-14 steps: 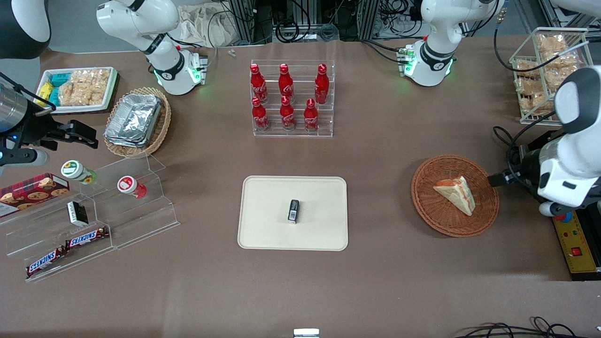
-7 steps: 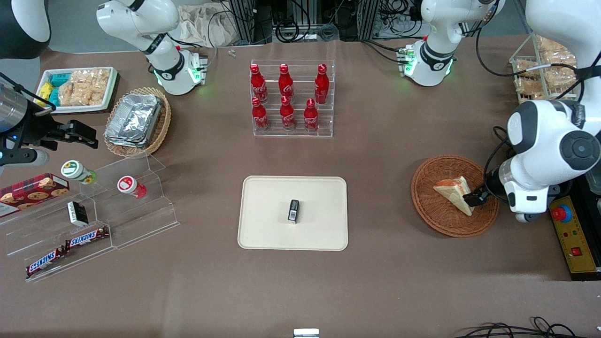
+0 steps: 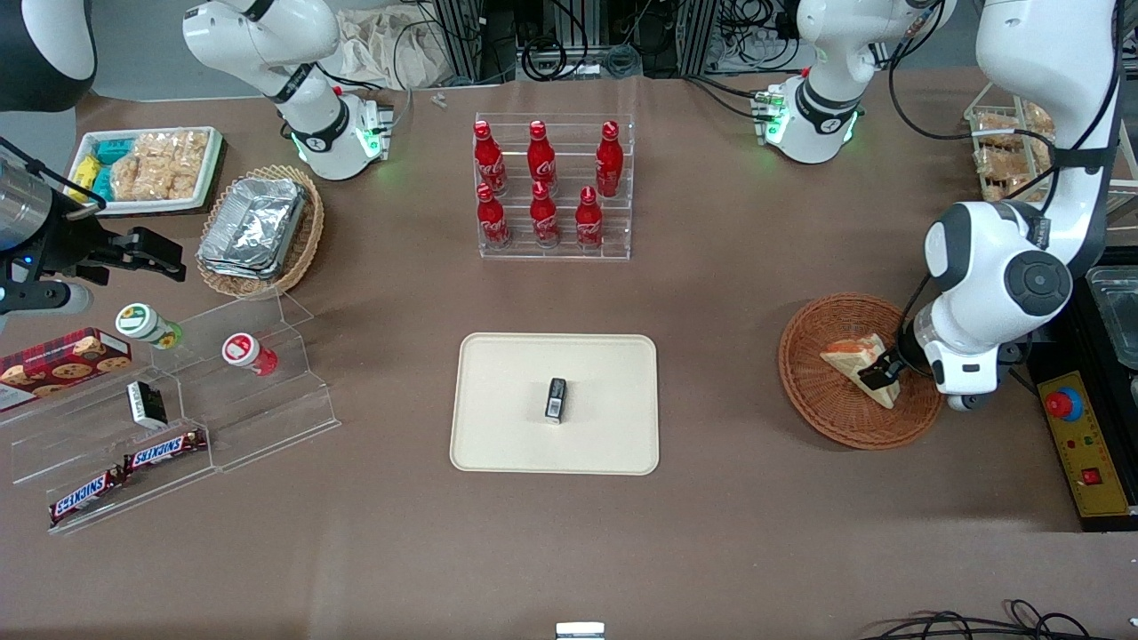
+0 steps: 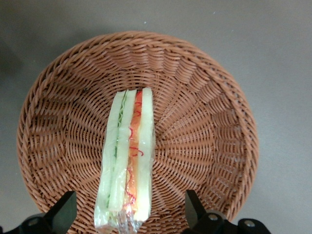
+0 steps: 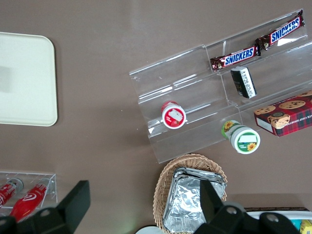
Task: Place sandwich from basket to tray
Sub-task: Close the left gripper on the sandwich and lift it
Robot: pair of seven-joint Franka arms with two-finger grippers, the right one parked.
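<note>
Since a second ago my left arm has swung in over the round reddish-brown wicker basket [image 3: 861,372], so its gripper [image 3: 880,371] now hangs low above the triangular white-bread sandwich [image 3: 855,361] with red and green filling. From the wrist camera I see both fingers [image 4: 66,211] spread wide apart, one on each side of the sandwich's cut edge [image 4: 127,161], gripping nothing. That wedge lies inside the basket, toward the working arm's end of the brown table [image 3: 756,533], well apart from the cream rectangular tray [image 3: 498,373] mid-table, which carries only a small dark packet [image 3: 556,399].

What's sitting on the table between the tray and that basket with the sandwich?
Nothing: in the front view, only bare brown tabletop separates tray from basket.
</note>
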